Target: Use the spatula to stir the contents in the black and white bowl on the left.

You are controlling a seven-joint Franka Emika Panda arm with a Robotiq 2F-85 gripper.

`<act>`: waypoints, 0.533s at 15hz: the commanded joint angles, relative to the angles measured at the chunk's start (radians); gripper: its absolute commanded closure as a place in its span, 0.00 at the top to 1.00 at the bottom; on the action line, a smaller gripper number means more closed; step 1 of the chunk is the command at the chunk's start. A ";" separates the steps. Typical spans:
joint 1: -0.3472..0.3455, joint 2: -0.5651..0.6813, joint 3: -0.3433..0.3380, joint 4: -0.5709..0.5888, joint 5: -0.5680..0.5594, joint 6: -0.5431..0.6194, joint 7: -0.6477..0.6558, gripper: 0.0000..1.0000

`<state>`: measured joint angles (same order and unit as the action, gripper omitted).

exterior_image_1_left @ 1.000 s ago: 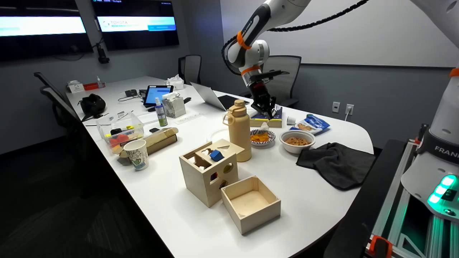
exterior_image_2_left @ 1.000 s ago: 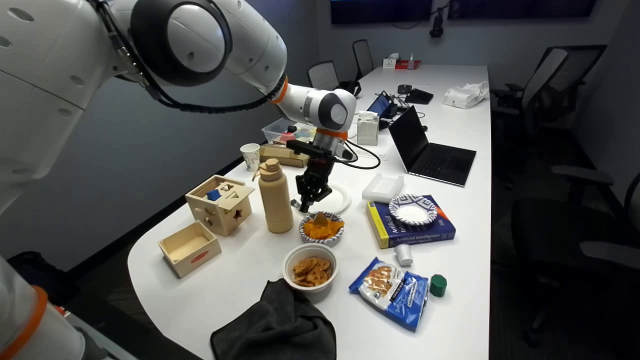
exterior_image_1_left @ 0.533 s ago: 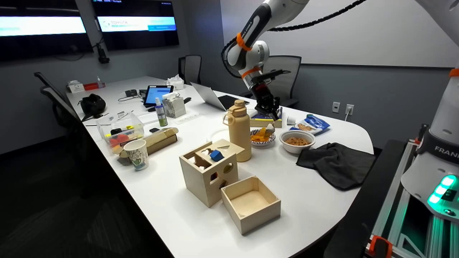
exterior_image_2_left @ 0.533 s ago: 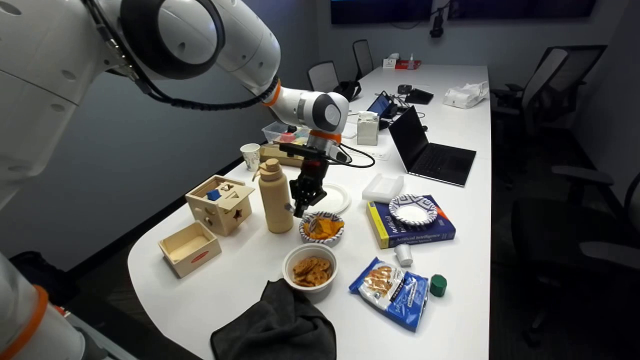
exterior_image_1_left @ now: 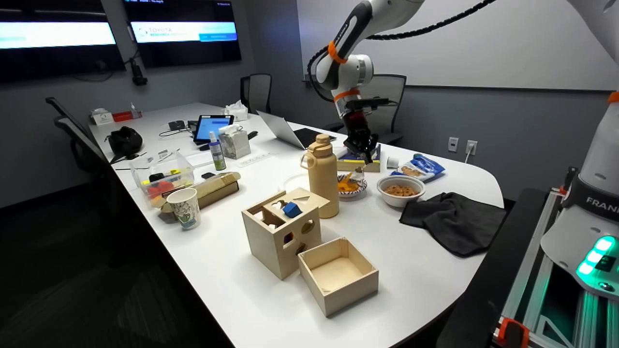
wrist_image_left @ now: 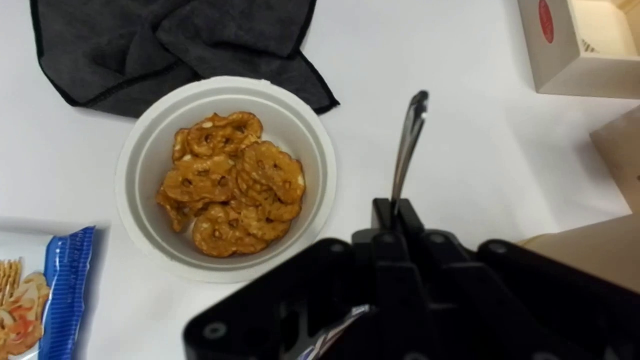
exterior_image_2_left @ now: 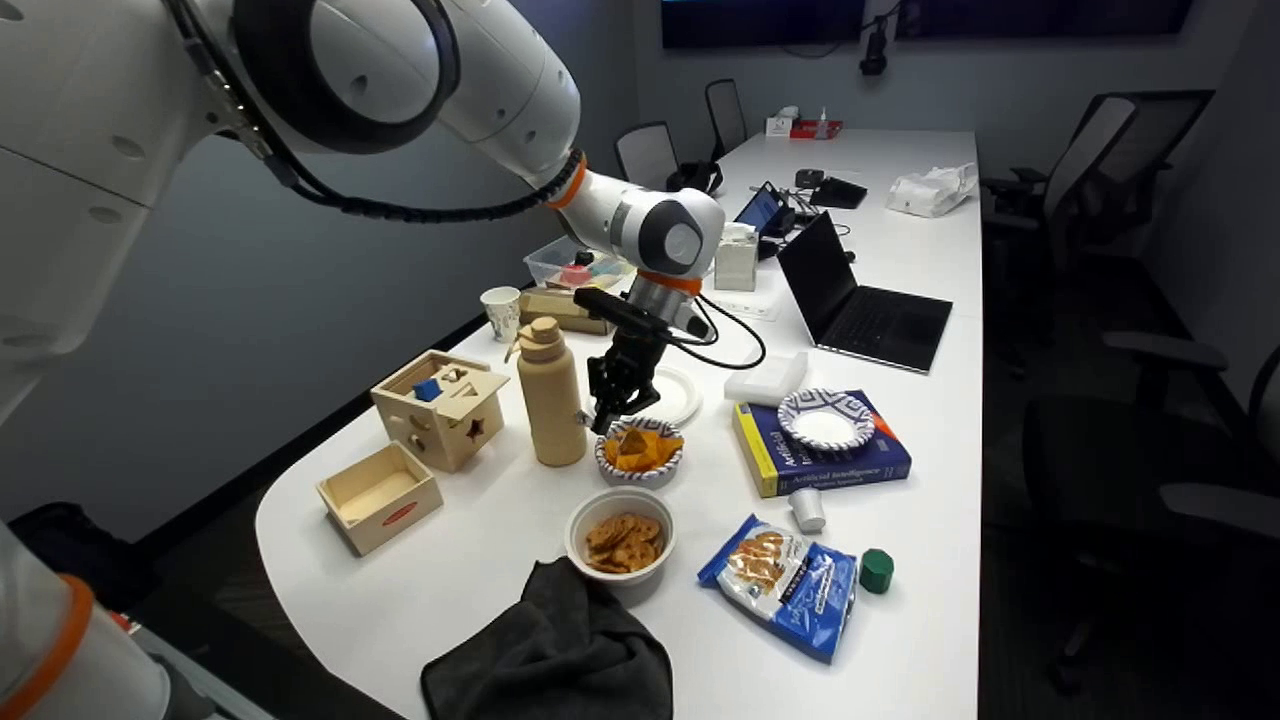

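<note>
The end effector point(wrist_image_left: 395, 212) is clamped around a slim silver metal spatula point(wrist_image_left: 407, 142), its fingertips nearly meeting on it. Below and near the end effector sits the round black-and-white patterned bowl point(exterior_image_2_left: 640, 478) of yellow-orange chips point(exterior_image_2_left: 645, 456); the spatula's lower end shows over this bowl, though I cannot tell whether it touches the chips. In the wrist view, left of the end effector, stands a round white bowl point(wrist_image_left: 125, 185) of brown pretzel crisps point(wrist_image_left: 230, 185), with a dark grey cloth point(wrist_image_left: 190, 40) just beside it; to the right rises a tall tan bottle point(wrist_image_left: 590, 250). Farther from it on the white worktop point(exterior_image_2_left: 480, 570) lie a blue-and-white snack bag point(exterior_image_2_left: 790, 590) and a thick dark-blue book point(exterior_image_2_left: 835, 472) carrying a second patterned bowl point(exterior_image_2_left: 825, 430).
</note>
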<state>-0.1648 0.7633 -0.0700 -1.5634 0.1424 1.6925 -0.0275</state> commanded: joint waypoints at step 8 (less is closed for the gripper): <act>-0.166 -0.037 0.065 -0.082 0.173 0.064 -0.354 0.01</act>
<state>-0.2881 0.7357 -0.0358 -1.6147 0.2755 1.7627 -0.2742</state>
